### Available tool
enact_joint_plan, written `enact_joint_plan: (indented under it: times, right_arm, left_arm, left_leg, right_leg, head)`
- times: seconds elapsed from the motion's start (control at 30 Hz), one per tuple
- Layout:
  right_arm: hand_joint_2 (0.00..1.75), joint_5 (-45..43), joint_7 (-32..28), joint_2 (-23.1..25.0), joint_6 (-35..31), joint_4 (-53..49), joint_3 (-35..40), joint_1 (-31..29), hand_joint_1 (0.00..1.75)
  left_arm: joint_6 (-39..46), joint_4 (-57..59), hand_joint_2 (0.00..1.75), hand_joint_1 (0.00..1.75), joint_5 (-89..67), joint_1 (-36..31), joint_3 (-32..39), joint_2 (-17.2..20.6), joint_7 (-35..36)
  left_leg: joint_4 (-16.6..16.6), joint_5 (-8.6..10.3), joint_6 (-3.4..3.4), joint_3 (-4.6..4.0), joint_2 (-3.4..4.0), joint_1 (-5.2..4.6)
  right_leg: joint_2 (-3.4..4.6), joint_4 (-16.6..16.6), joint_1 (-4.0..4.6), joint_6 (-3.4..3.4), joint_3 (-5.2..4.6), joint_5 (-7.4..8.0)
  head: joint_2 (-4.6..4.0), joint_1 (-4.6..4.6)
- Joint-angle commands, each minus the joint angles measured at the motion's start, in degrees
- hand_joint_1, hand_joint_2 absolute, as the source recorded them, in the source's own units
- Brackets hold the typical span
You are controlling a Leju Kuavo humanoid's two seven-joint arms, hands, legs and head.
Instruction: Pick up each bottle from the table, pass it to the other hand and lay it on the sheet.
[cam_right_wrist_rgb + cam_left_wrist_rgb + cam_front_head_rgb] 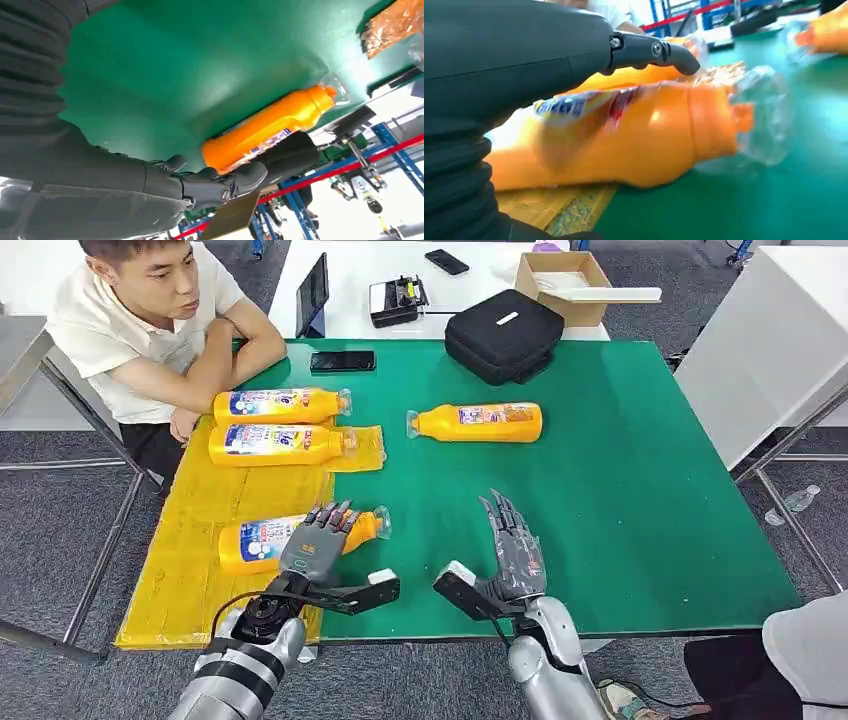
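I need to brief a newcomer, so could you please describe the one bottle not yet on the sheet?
On the green table, look right of the yellow sheet, near the black case. The orange bottle lies alone on bare green, its clear cap pointing toward the sheet; the other three lie on yellow.

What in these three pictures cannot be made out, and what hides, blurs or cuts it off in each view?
1. Head view: whether the left hand grips or merely rests on the near bottle; the hand covers its middle.
2. Left wrist view: that bottle's label is blurred, unreadable.
3. Right wrist view: part of the far bottle's label, hidden behind the right hand.
4. Head view: the black bag's contents; it is closed.
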Motion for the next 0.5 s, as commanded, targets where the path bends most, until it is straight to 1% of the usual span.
enact_joint_plan:
  times: [0.03, 0.07, 0.1, 0.13, 0.17, 0.2, 0.27, 0.3, 0.33, 0.37, 0.43, 0.5]
  right_arm:
    - [1.75, 0.86, 1.02, 0.06, -0.47, -3.64, -0.82, 2.76, 0.00]
    - [1.75, -2.16, -0.59, 1.18, -0.55, -6.39, -2.15, 4.08, 0.00]
    - [1.75, -8.61, -3.42, 2.48, 1.57, -8.96, -4.00, 5.16, 0.00]
    - [1.75, -15.06, -5.29, 3.94, 4.04, -11.72, -6.32, 6.07, 0.00]
    - [1.75, -21.20, -6.21, 5.62, 7.12, -15.39, -10.03, 6.82, 0.00]
    - [1.75, -21.45, -6.02, 6.00, 8.11, -16.84, -11.06, 7.00, 0.00]
    - [1.75, -16.19, -4.39, 5.33, 8.70, -19.01, -12.08, 7.22, 0.00]
    - [1.75, -12.08, -3.39, 4.53, 6.90, -19.18, -11.65, 7.33, 0.00]
    - [1.75, -0.11, 0.59, 1.83, 2.71, -18.78, -10.05, 7.41, 0.00]
    - [1.75, 11.39, 6.25, -0.99, 1.10, -17.20, -7.98, 7.10, 0.00]
    - [1.75, 11.16, 6.12, -1.57, 0.28, -15.24, -8.19, 6.55, 0.00]
    - [1.75, 11.16, 6.12, -1.57, 0.28, -15.24, -8.19, 6.55, 0.00]
  left_arm:
    - [5.74, -31.86, 1.75, 0.00, 9.59, 12.39, -6.76, -1.19, -6.06]
    - [5.88, -36.55, 1.75, 0.00, 12.71, 14.57, -7.52, -1.13, -7.40]
    - [6.08, -39.33, 1.75, 0.00, 15.05, 16.18, -7.91, -1.17, -8.00]
    - [6.34, -41.21, 1.75, 0.00, 17.13, 17.34, -8.42, -0.97, -8.70]
    - [7.93, -43.13, 1.75, 0.00, 18.37, 18.71, -8.98, -0.65, -9.57]
    - [9.25, -43.80, 1.75, 0.00, 18.84, 19.19, -9.18, -0.48, -10.14]
    - [11.31, -45.43, 1.75, 0.00, 22.79, 20.40, -8.93, -0.48, -11.76]
    - [12.04, -45.81, 1.75, 0.00, 24.31, 20.78, -8.58, -0.70, -12.36]
    - [12.91, -46.17, 1.75, 0.00, 26.59, 21.20, -8.21, -0.96, -13.42]
    - [12.86, -46.28, 1.75, 0.00, 27.76, 21.38, -8.05, -0.99, -14.25]
    - [12.96, -46.20, 1.75, 0.00, 27.97, 21.39, -7.85, -1.09, -14.51]
    - [12.96, -46.20, 1.75, 0.00, 27.97, 21.39, -7.85, -1.09, -14.51]
  left_leg:
    - [0.07, -0.19, -0.01, 0.15, 0.12, 0.02]
    - [0.08, -0.14, 0.00, 0.00, 0.08, 0.02]
    - [0.11, -0.22, 0.00, 0.09, 0.16, 0.02]
    - [0.08, -0.14, 0.00, -0.10, 0.14, 0.01]
    - [0.09, -0.22, -0.01, 0.01, 0.21, 0.01]
    - [0.05, -0.13, -0.02, -0.16, 0.14, -0.01]
    - [0.11, -0.25, -0.04, -0.01, 0.21, -0.03]
    - [0.09, -0.29, -0.05, 0.10, 0.27, -0.02]
    - [0.08, -0.20, -0.04, -0.07, 0.15, 0.00]
    - [0.04, -0.14, -0.02, -0.13, 0.10, -0.01]
    - [0.00, -0.14, 0.00, -0.05, 0.13, 0.01]
    - [-0.02, -0.06, 0.00, -0.17, 0.07, 0.00]
  right_leg:
    - [0.00, 0.06, 0.07, -0.27, 0.14, -0.18]
    - [-0.01, 0.05, 0.06, -0.18, 0.00, -0.13]
    - [0.04, 0.09, 0.06, -0.25, 0.08, -0.19]
    - [0.06, 0.07, 0.04, -0.16, -0.12, -0.10]
    - [0.10, 0.08, 0.05, -0.22, -0.04, -0.16]
    - [0.06, 0.08, 0.01, -0.15, -0.21, -0.09]
    - [0.08, 0.17, 0.03, -0.30, -0.10, -0.22]
    - [0.11, 0.15, 0.05, -0.35, -0.02, -0.24]
    - [0.03, 0.10, 0.05, -0.27, -0.13, -0.17]
    - [0.00, 0.04, 0.03, -0.22, -0.17, -0.12]
    - [0.01, -0.06, 0.05, -0.21, -0.09, -0.09]
    - [-0.01, -0.05, 0.02, -0.13, -0.22, -0.04]
  head:
    - [0.00, -0.02]
    - [0.00, 0.00]
    - [0.00, -0.02]
    - [0.00, -0.02]
    - [0.00, -0.02]
    - [0.00, 0.00]
    - [0.00, -0.02]
    - [0.00, -0.02]
    - [0.00, -0.02]
    - [0.00, -0.02]
    - [0.00, -0.02]
    - [0.00, -0.02]
